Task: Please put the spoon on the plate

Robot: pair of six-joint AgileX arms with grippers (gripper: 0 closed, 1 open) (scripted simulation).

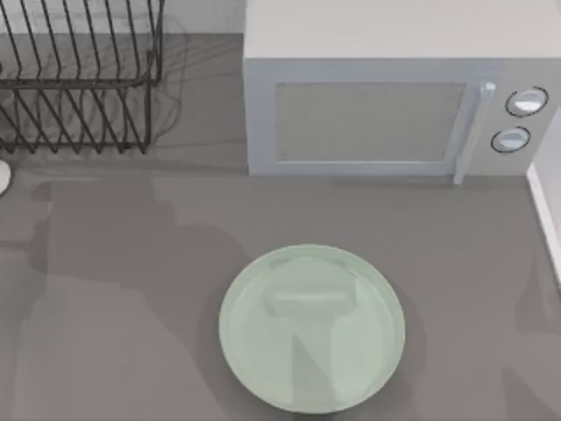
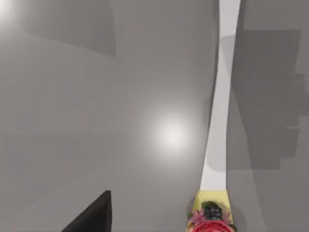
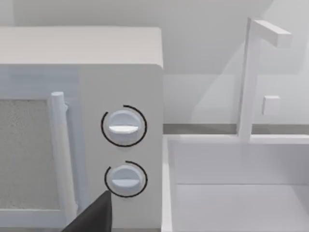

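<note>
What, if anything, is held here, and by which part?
Nothing is visibly held. The spoon lies on the grey table below the left wrist camera, with nothing gripping it. The plate is bare.

Grey table (image 1: 105, 289), white microwave (image 1: 386, 96)

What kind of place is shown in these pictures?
Probably a rendered kitchen counter: a microwave stands at the back, a black wire dish rack to its left, and a white sink with a faucet to the microwave's right.

Rendered kitchen counter: microwave (image 1: 368, 114), dish rack (image 1: 79, 79), sink (image 3: 236, 188).
</note>
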